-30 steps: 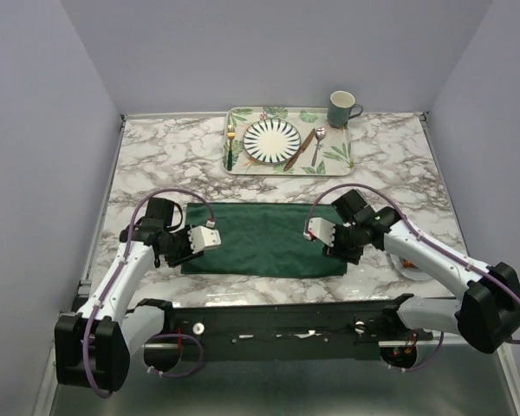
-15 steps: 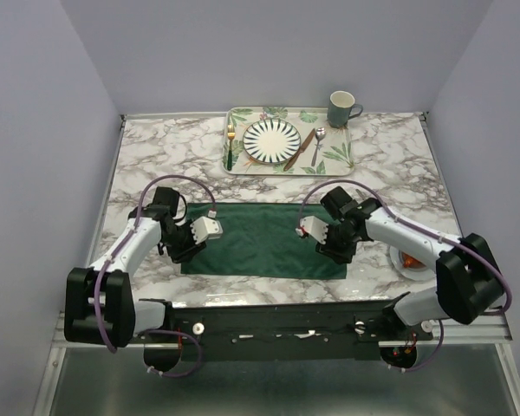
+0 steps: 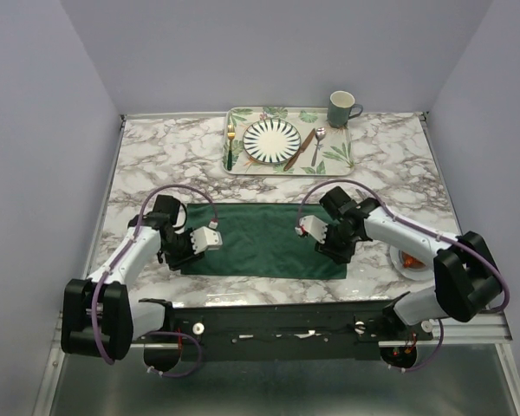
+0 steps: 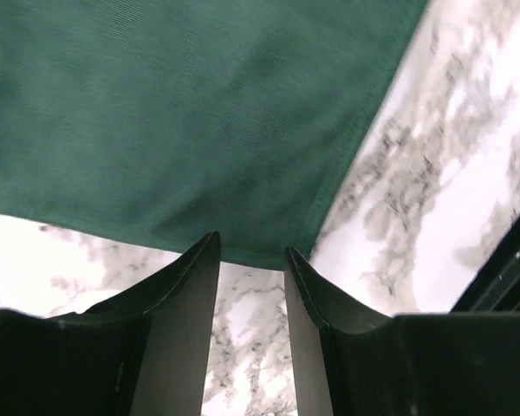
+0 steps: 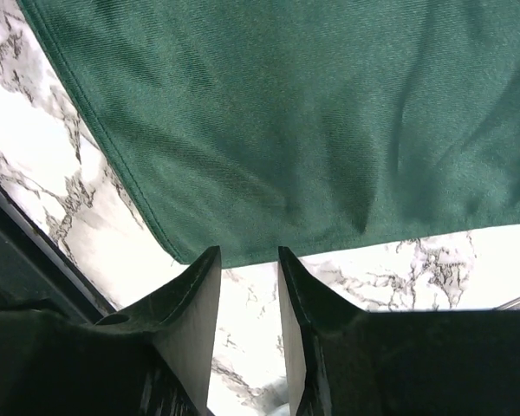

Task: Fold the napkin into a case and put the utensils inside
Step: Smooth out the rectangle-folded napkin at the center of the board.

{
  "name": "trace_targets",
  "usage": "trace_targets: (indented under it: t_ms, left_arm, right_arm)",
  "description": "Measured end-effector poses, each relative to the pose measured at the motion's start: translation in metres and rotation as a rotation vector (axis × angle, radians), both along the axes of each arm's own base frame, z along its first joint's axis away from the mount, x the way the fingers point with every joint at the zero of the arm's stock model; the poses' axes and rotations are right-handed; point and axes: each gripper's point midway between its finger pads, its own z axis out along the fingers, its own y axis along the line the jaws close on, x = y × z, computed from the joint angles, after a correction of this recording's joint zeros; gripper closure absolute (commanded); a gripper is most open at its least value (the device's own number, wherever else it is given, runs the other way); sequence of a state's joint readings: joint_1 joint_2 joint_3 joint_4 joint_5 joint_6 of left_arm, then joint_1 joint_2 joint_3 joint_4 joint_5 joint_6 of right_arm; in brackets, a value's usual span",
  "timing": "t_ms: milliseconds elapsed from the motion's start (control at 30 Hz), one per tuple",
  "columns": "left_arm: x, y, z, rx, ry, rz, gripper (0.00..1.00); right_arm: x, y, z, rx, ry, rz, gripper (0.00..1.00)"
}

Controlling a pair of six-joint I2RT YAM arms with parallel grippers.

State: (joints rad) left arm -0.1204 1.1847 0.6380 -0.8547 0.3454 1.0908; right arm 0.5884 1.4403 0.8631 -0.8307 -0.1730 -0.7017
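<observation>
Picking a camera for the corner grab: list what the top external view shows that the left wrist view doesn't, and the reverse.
Only top external: the whole napkin, the left arm and right arm, and the leaf-patterned tray with striped plate, fork, knife and spoon, plus the mug.
Only left wrist: the left fingers, apart, at the napkin's edge near a corner.
Both: green napkin on the marble table.
</observation>
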Motion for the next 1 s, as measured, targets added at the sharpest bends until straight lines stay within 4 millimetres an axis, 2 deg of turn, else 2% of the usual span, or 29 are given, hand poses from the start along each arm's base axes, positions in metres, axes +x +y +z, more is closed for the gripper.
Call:
trace_targets:
  t_ms: [67, 167, 300, 467, 567, 667, 900, 1000]
  left_arm:
    - [0.01, -0.004, 0.006, -0.017, -0.004, 0.048, 0.52]
    - [0.044, -0.014, 0.023, -0.065, -0.02, 0.154, 0.52]
    - [0.103, -0.028, 0.041, -0.133, -0.056, 0.285, 0.55]
    - [0.151, -0.044, 0.044, -0.196, -0.024, 0.406, 0.63]
    - [0.164, -0.052, 0.038, -0.218, 0.019, 0.46, 0.69]
    - [0.174, -0.056, 0.026, -0.225, 0.062, 0.518, 0.71]
    - [0.174, -0.049, -0.005, -0.168, 0.129, 0.609, 0.73]
    - [0.176, -0.046, -0.006, -0.165, 0.126, 0.635, 0.71]
  right_arm:
    - [0.002, 0.002, 0.001, 0.004, 0.0, -0.025, 0.6]
    - [0.015, 0.012, 0.008, 0.01, 0.001, -0.081, 0.6]
    - [0.064, 0.05, 0.029, 0.077, -0.048, -0.178, 0.64]
    - [0.108, 0.093, 0.054, 0.185, -0.065, -0.266, 0.75]
    - [0.129, 0.117, 0.056, 0.233, -0.051, -0.306, 0.79]
    - [0.143, 0.13, 0.039, 0.23, -0.013, -0.348, 0.8]
    - [0.141, 0.122, -0.011, 0.126, 0.057, -0.403, 0.81]
    - [0.142, 0.114, -0.018, 0.102, 0.06, -0.424, 0.81]
